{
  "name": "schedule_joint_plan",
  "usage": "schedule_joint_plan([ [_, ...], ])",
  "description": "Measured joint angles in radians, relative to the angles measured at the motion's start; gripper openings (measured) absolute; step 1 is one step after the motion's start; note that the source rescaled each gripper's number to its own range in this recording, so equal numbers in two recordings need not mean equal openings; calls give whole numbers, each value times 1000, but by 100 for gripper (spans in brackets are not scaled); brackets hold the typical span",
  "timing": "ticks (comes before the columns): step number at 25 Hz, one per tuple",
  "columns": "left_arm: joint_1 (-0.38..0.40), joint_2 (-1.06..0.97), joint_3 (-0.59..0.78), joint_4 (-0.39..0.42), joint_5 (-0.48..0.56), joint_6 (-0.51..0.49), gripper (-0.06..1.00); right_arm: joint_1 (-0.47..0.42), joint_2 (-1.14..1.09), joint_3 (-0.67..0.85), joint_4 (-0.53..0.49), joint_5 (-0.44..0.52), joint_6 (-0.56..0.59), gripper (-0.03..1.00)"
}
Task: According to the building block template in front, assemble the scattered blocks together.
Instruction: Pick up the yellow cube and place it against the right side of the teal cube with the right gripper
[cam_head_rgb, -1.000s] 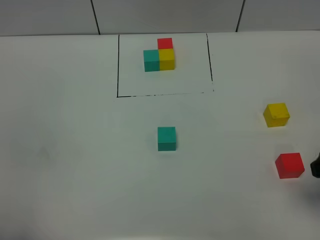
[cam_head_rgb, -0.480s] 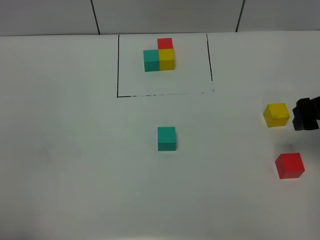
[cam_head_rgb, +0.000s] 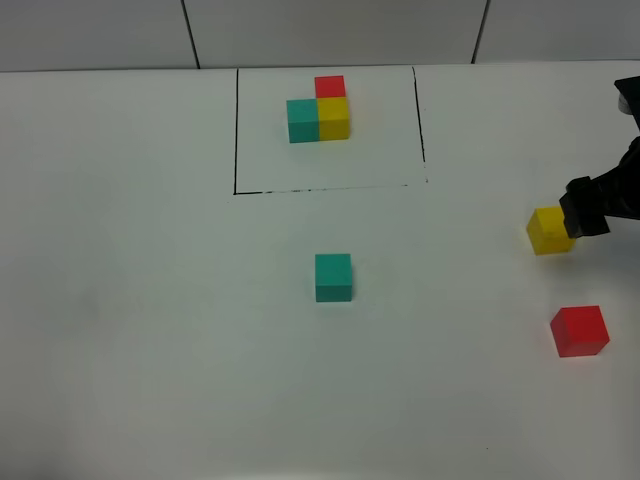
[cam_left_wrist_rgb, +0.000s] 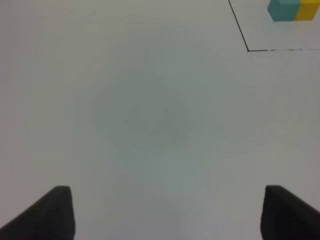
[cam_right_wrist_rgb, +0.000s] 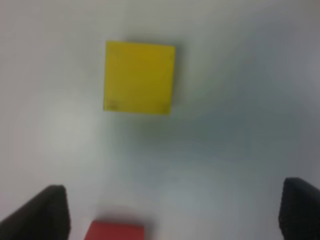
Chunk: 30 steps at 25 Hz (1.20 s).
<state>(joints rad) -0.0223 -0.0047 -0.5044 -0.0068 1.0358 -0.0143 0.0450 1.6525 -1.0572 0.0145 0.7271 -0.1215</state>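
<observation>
Exterior high view: the right gripper (cam_head_rgb: 586, 210) is shown just right of the yellow cube (cam_head_rgb: 550, 231), at its far right corner. Its fingers are spread wide and empty. In the right wrist view the cube lies ahead of them, not yet between them. The red cube (cam_head_rgb: 579, 331) sits nearer, the teal cube (cam_head_rgb: 333, 277) at centre, the template (cam_head_rgb: 318, 112) far. The left gripper (cam_left_wrist_rgb: 165, 212), also spread wide and empty, is outside this view, so the right arm is judged the nearer.

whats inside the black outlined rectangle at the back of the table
Three cubes joined in an L: a teal cube beside a yellow cube, and a red cube behind the yellow one, which covers its lower front.
</observation>
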Motion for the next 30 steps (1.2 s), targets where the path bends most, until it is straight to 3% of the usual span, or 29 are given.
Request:
schedule_joint_plan([
  [15,0,0,0,0,0,0,79,0,223,-170,11,5,0,72],
  [30,0,0,0,0,0,0,79,0,302,-178,80,-16,-18,72],
])
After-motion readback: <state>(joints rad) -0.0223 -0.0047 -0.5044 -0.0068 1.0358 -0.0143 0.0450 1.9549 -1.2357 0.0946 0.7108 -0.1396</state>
